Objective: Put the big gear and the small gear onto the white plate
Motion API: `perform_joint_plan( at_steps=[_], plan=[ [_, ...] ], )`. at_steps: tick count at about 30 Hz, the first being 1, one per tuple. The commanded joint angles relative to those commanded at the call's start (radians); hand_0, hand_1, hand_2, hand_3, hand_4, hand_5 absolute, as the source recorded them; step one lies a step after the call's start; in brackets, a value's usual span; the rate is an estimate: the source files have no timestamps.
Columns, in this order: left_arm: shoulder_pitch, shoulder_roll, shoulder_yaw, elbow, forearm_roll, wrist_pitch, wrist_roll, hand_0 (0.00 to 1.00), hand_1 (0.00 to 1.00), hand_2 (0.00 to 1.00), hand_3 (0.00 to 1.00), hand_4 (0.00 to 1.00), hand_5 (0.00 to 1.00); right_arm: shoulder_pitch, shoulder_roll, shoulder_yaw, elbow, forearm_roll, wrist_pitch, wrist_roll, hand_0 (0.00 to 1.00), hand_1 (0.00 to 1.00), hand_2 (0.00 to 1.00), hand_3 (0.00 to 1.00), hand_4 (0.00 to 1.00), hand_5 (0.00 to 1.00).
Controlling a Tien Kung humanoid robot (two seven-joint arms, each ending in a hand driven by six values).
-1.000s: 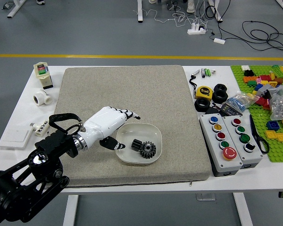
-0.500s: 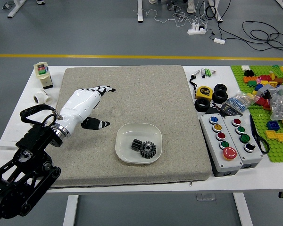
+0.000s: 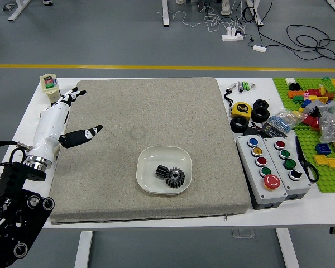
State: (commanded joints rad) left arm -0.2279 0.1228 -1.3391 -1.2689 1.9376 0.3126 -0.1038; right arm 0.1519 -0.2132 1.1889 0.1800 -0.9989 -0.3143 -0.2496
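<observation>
Left robot hand [image 3: 51, 124] reaches in over the left side of the desk [image 3: 325, 207], at the left edge of the grey mat [image 3: 117, 103]. White back, black digits; it is spread, the thumb standing well away from the extended fingers, nothing held. Whether it touches the mat cannot be told from this angle.

White plate [image 3: 176, 158] sits on the mat, right of the hand and well apart from it, nearer the mat's front edge than its back. Both gears lie inside the plate: big gear [image 3: 175, 178] with its toothed round face up, small gear [image 3: 162, 171] tipped on its side just to the left of it, the two close together; contact between them unclear.

Right of the mat: yellow tape measure [image 3: 241, 109] beside black rings [image 3: 261, 111], two button boxes [image 3: 261, 170] side by side, then a green baseplate [image 3: 330, 183] with coloured bricks. White container [image 3: 50, 86] stands at the far left corner.
</observation>
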Motion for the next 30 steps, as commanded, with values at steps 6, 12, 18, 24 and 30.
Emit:
perform_joint_plan(
  at_steps=[6, 12, 18, 24, 30],
  plan=[
    [0.020, -0.007, -0.010, 0.000, -0.251, -0.071, -0.021, 0.719, 0.777, 0.876, 0.796, 0.818, 0.550, 0.000, 0.001, 0.001, 0.000, -0.002, 0.000, -0.001, 0.604, 0.611, 0.700, 0.553, 0.758, 0.656],
    [0.025, -0.014, -0.015, 0.002, -0.505, -0.098, -0.046, 0.751, 0.790, 0.888, 0.825, 0.819, 0.642, 0.002, 0.001, 0.001, 0.000, -0.002, -0.001, -0.001, 0.604, 0.612, 0.700, 0.553, 0.758, 0.656],
    [0.025, -0.017, -0.019, 0.005, -0.758, -0.098, -0.043, 0.757, 0.798, 0.894, 0.829, 0.822, 0.690, 0.003, 0.001, -0.001, 0.000, 0.000, -0.001, 0.000, 0.605, 0.611, 0.700, 0.553, 0.758, 0.656],
    [0.023, -0.018, -0.022, 0.007, -0.865, -0.098, -0.043, 0.762, 0.801, 0.899, 0.833, 0.821, 0.714, 0.004, 0.000, -0.003, 0.000, 0.002, 0.000, 0.001, 0.604, 0.611, 0.700, 0.552, 0.757, 0.656],
    [0.024, -0.023, -0.027, 0.017, -0.856, -0.095, -0.036, 0.767, 0.805, 0.900, 0.833, 0.823, 0.725, 0.005, -0.001, -0.006, 0.000, 0.006, -0.001, 0.002, 0.604, 0.612, 0.701, 0.553, 0.758, 0.656]
  ],
)
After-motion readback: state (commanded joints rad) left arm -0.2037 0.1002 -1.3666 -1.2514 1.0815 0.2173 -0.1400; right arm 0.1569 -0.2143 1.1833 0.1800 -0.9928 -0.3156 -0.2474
